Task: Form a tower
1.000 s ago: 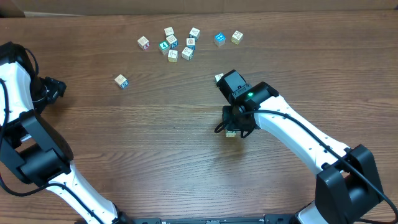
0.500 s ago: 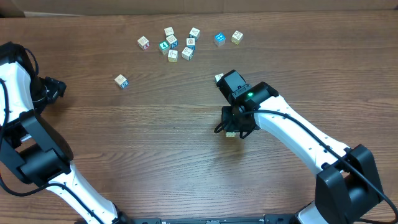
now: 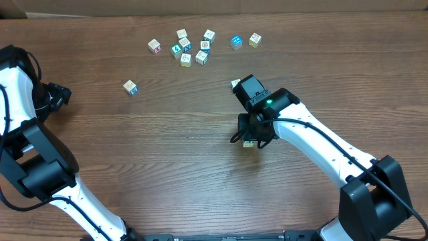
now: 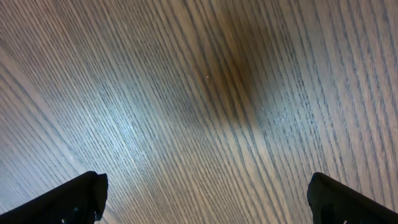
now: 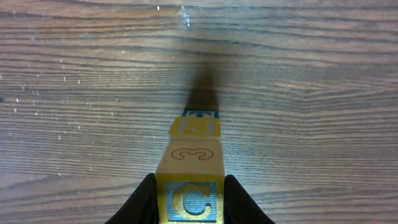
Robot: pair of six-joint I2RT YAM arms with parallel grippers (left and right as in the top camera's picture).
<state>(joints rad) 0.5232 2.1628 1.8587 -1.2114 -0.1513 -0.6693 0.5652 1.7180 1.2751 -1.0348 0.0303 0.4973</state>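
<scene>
The tower (image 5: 194, 134) is a one-cube-wide stack of pale and yellow cubes. In the right wrist view it runs away from the camera, and its top cube (image 5: 191, 163) shows a blue C face and a cream face with a 3. My right gripper (image 5: 189, 200) is shut on that top cube, one black finger against each side. From overhead the right gripper (image 3: 253, 130) covers the tower (image 3: 248, 144), of which only a sliver shows at mid table. My left gripper (image 4: 205, 199) is open over bare wood, and sits at the far left (image 3: 60, 94) in the overhead view.
Several loose picture cubes (image 3: 187, 48) lie clustered at the back of the table. Two more (image 3: 245, 41) lie to their right and a single one (image 3: 130, 87) to the left. Another cube (image 3: 235, 84) peeks out beside my right wrist.
</scene>
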